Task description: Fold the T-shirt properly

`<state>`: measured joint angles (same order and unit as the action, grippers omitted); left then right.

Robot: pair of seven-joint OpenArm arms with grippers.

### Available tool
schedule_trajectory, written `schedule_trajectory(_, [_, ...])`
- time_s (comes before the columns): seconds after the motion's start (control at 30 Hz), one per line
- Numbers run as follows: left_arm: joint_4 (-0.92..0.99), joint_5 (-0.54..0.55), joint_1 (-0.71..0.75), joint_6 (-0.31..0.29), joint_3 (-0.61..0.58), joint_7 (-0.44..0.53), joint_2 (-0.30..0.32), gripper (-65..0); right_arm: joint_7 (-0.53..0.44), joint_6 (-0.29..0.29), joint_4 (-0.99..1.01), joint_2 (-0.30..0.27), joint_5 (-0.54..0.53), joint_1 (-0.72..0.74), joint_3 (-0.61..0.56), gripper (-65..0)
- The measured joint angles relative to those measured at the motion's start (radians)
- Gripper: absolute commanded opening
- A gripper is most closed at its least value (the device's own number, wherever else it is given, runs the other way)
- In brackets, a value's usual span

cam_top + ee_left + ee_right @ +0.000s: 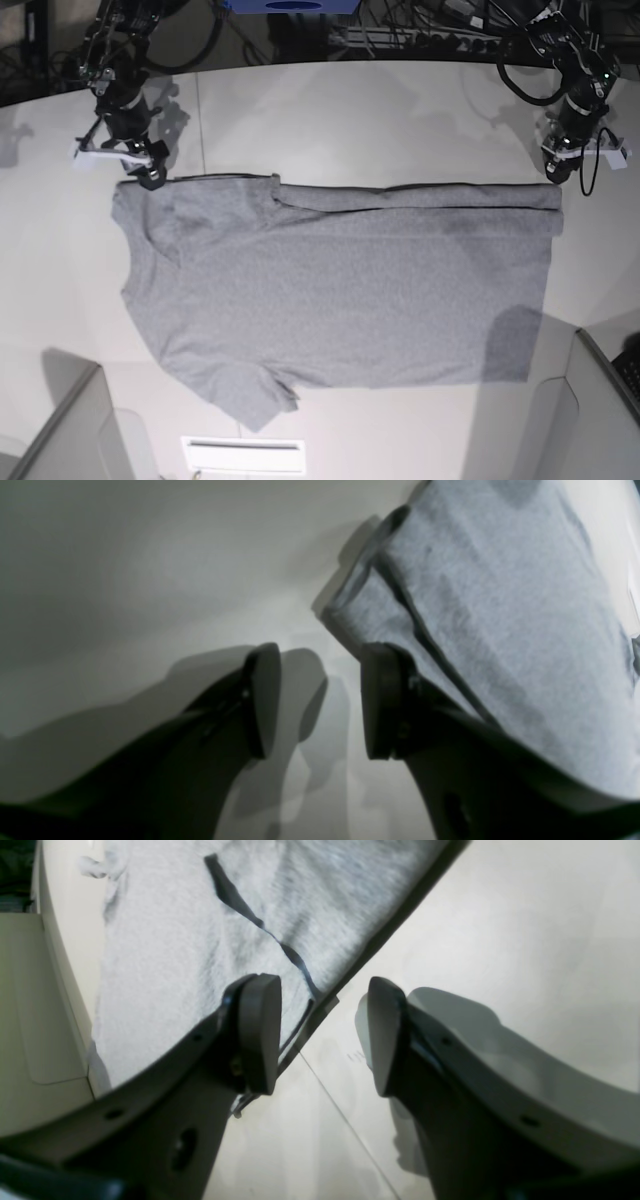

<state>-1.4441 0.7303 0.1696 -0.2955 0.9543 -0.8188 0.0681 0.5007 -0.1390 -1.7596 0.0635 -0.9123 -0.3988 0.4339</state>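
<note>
The T-shirt (340, 290) lies spread flat on the pale tabletop (380, 110), plain side up, with its far long edge already turned over in a narrow fold. The left gripper (320, 700) stands at the far hem corner of the T-shirt, fingers (382, 700) parted and empty, one just at the folded edge. The right gripper (325, 1032) sits at the far shoulder corner, fingers (257, 1032) parted too, holding nothing. The likely trouble: a pinch may catch only the top layer (the edge is doubled here), so the fold would peel open or skew. Cables (450, 25) lie well beyond the T-shirt; nothing lies between the grippers and the cloth.
</note>
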Motion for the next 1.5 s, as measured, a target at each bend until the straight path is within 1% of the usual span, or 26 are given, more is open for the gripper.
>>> schedule_trajectory(0.03, [0.019, 0.002, -0.008, -0.003, 0.000, 0.000, 0.013, -36.4, 0.000, 0.000, 0.000, 0.000, 0.000, -0.001, 0.000, -38.6])
schedule_trajectory(0.13, [0.060, 0.008, -0.034, -0.005, 0.001, 0.024, 0.037, -24.7, 0.000, 0.000, 0.000, -0.003, 0.000, -0.004, 0.000, -38.6])
schedule_trajectory(0.2, [0.068, 0.008, -0.043, -0.009, 0.001, 0.027, 0.040, -20.4, 0.000, 0.000, 0.000, 0.000, 0.000, -0.003, 0.000, -38.6])
schedule_trajectory(0.3, [0.072, 0.011, -0.045, -0.013, -0.003, 0.037, 0.040, -20.2, -0.002, 0.000, 0.000, -0.004, 0.000, -0.001, 0.000, -38.6])
schedule_trajectory(0.43, [0.073, 0.011, -0.047, -0.012, -0.066, 0.043, 0.051, -20.2, 0.000, 0.000, 0.000, -0.003, 0.000, -0.002, 0.000, -38.6])
schedule_trajectory(0.53, [0.074, 0.011, -0.054, -0.016, -0.074, 0.041, 0.047, -20.4, 0.000, 0.000, 0.000, -0.003, 0.001, -0.001, 0.000, -38.7])
schedule_trajectory(0.6, [0.074, 0.011, -0.054, -0.016, -0.074, 0.041, 0.047, -21.7, 0.000, 0.000, 0.000, -0.003, 0.000, -0.001, 0.000, -38.7])
schedule_trajectory(0.63, [0.074, 0.011, -0.054, -0.016, -0.074, 0.041, 0.047, -24.2, 0.004, 0.000, 0.000, 0.000, 0.000, -0.001, 0.008, -38.7])
schedule_trajectory(0.73, [0.077, 0.007, -0.053, -0.016, -0.074, 0.037, 0.046, -35.4, 0.003, 0.000, 0.000, 0.008, 0.001, -0.003, 0.052, -38.7])
schedule_trajectory(0.77, [0.077, 0.006, -0.053, -0.015, -0.074, 0.033, 0.046, -38.0, 0.003, 0.000, 0.000, 0.008, 0.000, -0.004, 0.064, -38.7])
schedule_trajectory(0.8, [0.078, 0.003, -0.053, -0.012, -0.074, 0.032, 0.046, -40.3, 0.003, 0.000, 0.000, 0.008, 0.000, -0.003, 0.073, -38.7])
schedule_trajectory(0.87, [0.086, 0.005, -0.053, -0.011, -0.073, 0.030, 0.046, -42.5, 0.004, 0.000, 0.001, 0.009, 0.001, -0.003, 0.088, -38.7])
schedule_trajectory(1.07, [0.157, 0.034, -0.088, -0.020, -0.071, 0.050, 0.052, -42.8, 0.007, 0.004, 0.001, 0.015, 0.001, -0.018, 0.096, -38.7])
schedule_trajectory(1.27, [0.162, 0.034, -0.092, -0.024, -0.072, 0.052, 0.052, -42.9, 0.003, 0.006, 0.009, 0.019, -0.002, -0.014, 0.092, -38.6])
schedule_trajectory(1.37, [0.162, 0.034, -0.092, -0.024, -0.072, 0.053, 0.052, -42.9, 0.005, 0.005, 0.074, 0.017, 0.000, 0.009, 0.092, -38.6])
schedule_trajectory(1.5, [0.162, 0.035, -0.090, -0.024, -0.072, 0.053, 0.052, -43.1, -0.019, 0.029, 0.154, 0.010, -0.020, 0.057, 0.092, -38.6])
